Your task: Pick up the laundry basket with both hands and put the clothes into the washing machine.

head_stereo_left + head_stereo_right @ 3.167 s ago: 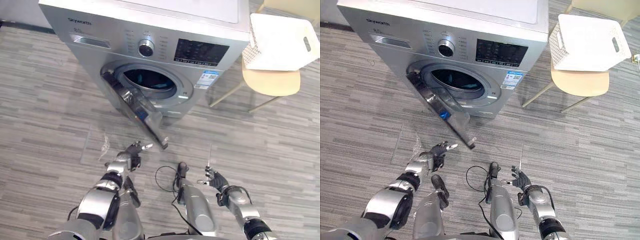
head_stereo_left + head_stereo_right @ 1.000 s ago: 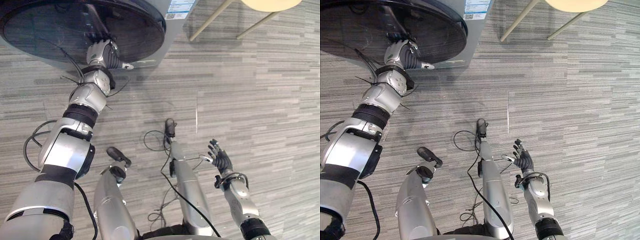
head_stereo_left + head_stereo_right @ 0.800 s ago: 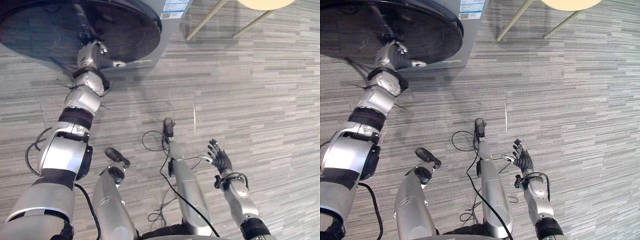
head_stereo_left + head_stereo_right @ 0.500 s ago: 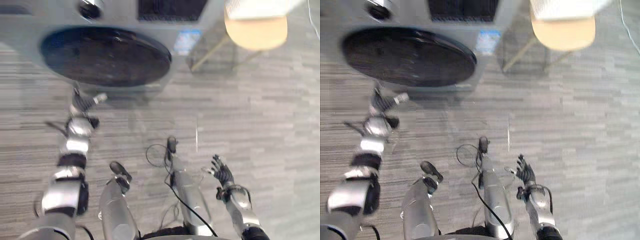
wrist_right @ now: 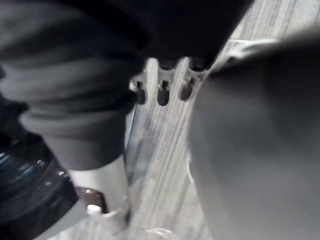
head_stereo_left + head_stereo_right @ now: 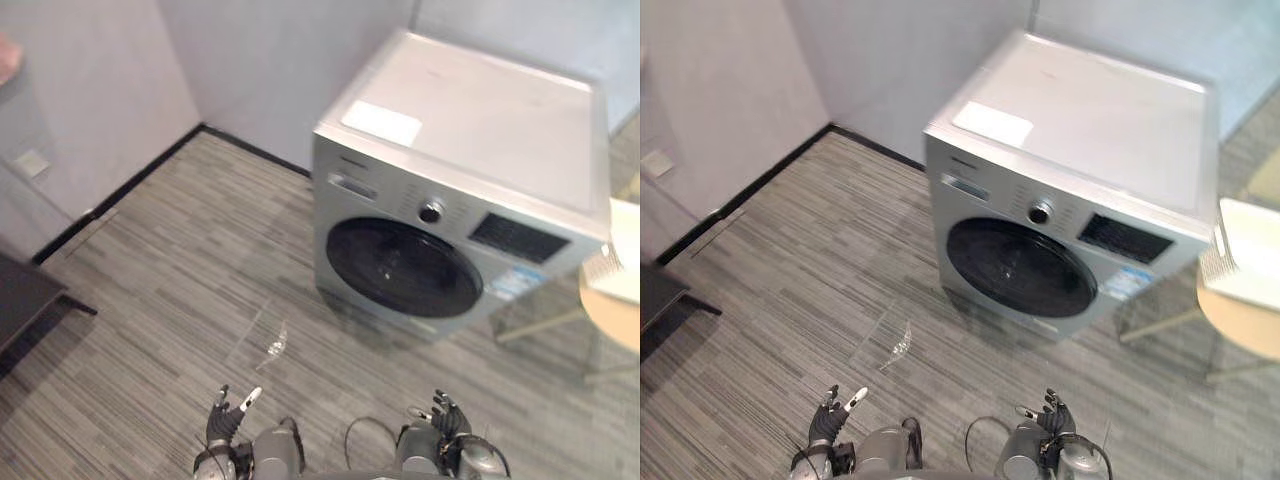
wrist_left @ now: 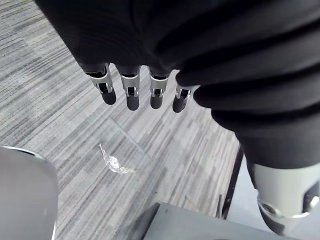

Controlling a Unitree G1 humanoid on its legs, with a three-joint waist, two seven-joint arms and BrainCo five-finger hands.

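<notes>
**A:** Question first: which step is in hand?

**B:** The tail end, I'd judge. The washing machine (image 6: 470, 160) has its round door (image 6: 405, 267) shut. The laundry basket (image 6: 1243, 253) sits on the chair (image 6: 1240, 335) just beside it, well apart from both hands. I cannot make out any clothes behind the dark glass.

**A:** And the hands?

**B:** The left hand (image 6: 224, 412) and right hand (image 6: 446, 416) hang low, fingers spread, holding nothing.

**A:** Next move?

**B:** If the load is in, probably just standing clear. If not, the door needs opening and the basket needs a grip on both sides.

**A:** Materials?

**B:** The machine is a boxy casing of brushed silver metal with a glossy dark porthole and a small round knob (image 6: 431, 211). The basket is white latticed plastic, the seat pale and rounded on thin legs. The floor (image 6: 150, 260) is grey and streaked, with a crumpled scrap of clear film (image 6: 274, 344) on it.
</notes>
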